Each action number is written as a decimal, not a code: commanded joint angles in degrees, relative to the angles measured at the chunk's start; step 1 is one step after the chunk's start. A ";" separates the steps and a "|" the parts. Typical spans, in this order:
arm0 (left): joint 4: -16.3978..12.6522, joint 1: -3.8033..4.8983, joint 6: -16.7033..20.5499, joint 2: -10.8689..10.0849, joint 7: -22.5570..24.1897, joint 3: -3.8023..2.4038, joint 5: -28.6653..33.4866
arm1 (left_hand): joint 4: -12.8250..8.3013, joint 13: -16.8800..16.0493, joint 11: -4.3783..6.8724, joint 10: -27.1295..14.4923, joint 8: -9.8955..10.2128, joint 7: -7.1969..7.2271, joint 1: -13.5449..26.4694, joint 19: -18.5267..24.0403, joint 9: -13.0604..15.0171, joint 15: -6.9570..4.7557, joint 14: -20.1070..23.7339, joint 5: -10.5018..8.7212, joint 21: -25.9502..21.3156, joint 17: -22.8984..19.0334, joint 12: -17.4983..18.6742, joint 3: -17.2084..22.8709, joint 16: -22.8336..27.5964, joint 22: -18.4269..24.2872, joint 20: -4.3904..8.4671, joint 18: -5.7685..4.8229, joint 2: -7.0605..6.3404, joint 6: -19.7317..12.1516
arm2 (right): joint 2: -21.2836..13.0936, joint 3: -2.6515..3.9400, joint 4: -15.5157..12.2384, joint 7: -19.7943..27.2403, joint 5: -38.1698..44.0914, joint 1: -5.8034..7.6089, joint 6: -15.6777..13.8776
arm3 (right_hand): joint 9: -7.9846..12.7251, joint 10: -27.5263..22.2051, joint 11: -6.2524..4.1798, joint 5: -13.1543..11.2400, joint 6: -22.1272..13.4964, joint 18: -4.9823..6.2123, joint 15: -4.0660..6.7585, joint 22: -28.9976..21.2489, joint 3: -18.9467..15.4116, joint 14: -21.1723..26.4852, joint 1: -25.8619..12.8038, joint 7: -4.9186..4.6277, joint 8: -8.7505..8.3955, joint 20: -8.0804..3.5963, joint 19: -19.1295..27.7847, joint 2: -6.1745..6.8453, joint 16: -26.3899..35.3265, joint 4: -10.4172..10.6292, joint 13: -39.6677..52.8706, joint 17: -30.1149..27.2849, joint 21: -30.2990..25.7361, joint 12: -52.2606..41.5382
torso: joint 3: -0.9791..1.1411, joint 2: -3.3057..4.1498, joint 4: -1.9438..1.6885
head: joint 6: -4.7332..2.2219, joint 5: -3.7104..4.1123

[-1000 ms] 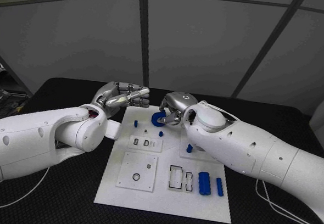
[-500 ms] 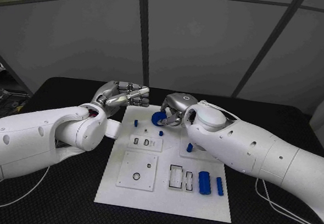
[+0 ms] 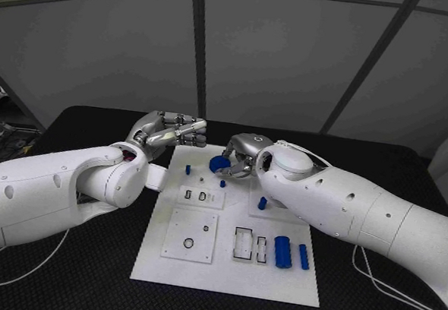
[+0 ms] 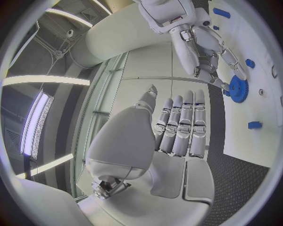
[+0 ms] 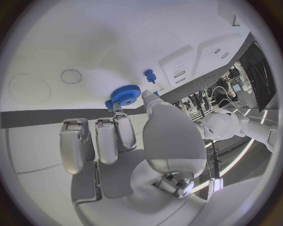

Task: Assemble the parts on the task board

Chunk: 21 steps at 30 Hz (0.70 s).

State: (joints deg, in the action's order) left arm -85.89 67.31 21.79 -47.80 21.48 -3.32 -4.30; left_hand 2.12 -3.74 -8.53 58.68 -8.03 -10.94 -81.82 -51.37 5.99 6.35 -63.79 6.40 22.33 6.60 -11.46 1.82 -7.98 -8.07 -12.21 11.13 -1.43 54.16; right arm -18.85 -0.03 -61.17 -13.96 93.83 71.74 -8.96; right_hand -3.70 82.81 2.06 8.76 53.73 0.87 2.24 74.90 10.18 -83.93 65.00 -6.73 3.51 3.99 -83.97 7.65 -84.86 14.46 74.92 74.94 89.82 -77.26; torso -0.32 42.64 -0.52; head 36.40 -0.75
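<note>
My right hand point(image 3: 244, 154) hovers over the far end of the white task board point(image 3: 226, 274) and pinches a blue gear point(image 3: 220, 164) between thumb and a finger. The right wrist view shows the gear point(image 5: 125, 94) at the fingertips of the right hand point(image 5: 127, 136), just above the board point(image 5: 70, 42). My left hand point(image 3: 169, 131) hangs at the board's far left corner, its fingers straight and side by side, holding nothing. From the left wrist, the left hand point(image 4: 177, 127) faces the right hand point(image 4: 206, 52) and the gear point(image 4: 238, 88).
Two small blue pegs point(image 3: 188, 170) point(image 3: 222, 185) stand near the far end of the board, and a blue piece point(image 3: 262, 204) beside them. Two blue cylinders point(image 3: 282, 252) point(image 3: 303, 257) lie at the near right. Recessed white plates point(image 3: 190, 237) sit in the middle.
My right hand has shifted slightly to the right and turned the gear a little, so that it faces me more flatly. The left hand has stayed put.
</note>
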 commanded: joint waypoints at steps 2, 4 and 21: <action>0.05 0.10 -0.45 0.02 0.15 -0.06 -0.15 | -0.31 0.01 -0.16 0.14 0.28 -0.35 -0.07 0.04 -0.05 0.17 0.02 -0.31 -0.29 0.07 0.22 0.03 0.23 0.05 -0.40 -0.74 0.19 0.07 | 0.03 -0.35 0.15 0.99 -2.47 -0.06 2.54 | -0.08 0.45 -0.05 0.34 -0.41 -0.87 0.01 15.10 0.12 -3.46 0.27 -0.08 0.07 0.25 -6.03 -0.61 0.10 0.17 3.53 2.48 0.18 -0.20 | -0.01 0.04 0.01 | 0.11 -0.15; 0.09 0.10 -0.44 0.01 0.15 -0.06 -0.15 | -0.31 0.01 -0.16 0.14 0.28 -0.35 -0.07 0.04 -0.05 0.17 0.02 -0.31 -0.29 0.07 0.23 0.03 0.24 0.05 -0.40 -0.74 0.19 0.07 | -0.20 -0.40 0.06 0.86 -2.56 -0.07 1.99 | -0.09 0.48 -0.03 0.52 -0.40 -0.87 0.01 15.10 0.14 -3.49 0.43 -0.09 0.10 0.25 -6.03 -0.52 0.05 0.13 3.59 2.58 0.18 -0.27 | 0.02 0.00 0.05 | 0.34 -0.15; 0.30 0.10 -0.35 -0.73 0.18 -0.06 -0.15 | -0.31 0.01 -0.16 0.14 0.28 -0.35 -0.07 0.04 -0.05 0.17 0.02 -0.31 -0.29 0.07 0.23 0.03 0.24 0.05 -0.40 -0.74 0.19 0.07 | -10.94 -0.06 -9.04 7.94 -9.80 -0.44 -16.81 | -0.29 0.36 0.06 1.36 1.46 -0.87 -0.09 15.10 0.64 -3.19 3.88 -0.14 0.42 0.33 -6.03 0.48 0.59 -2.02 3.18 1.47 0.18 0.15 | 0.02 -0.23 0.31 | -0.22 -0.23</action>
State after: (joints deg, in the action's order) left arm -85.61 67.31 21.80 -48.44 21.44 -3.32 -4.30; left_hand 2.12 -3.75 -8.53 58.68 -8.03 -10.95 -81.82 -51.38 6.00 6.35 -63.79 6.41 22.33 6.59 -11.46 1.82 -7.99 -8.08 -12.21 11.13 -1.42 54.16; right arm -28.40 -0.35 -69.12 -10.56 90.20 71.16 -19.50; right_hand -4.06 83.54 2.15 10.10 54.82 0.87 2.24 74.90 10.81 -83.93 68.54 -6.74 3.82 3.99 -83.96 8.19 -84.51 12.66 74.92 74.92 89.82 -77.35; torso -0.21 42.52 -0.31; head 36.34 -1.08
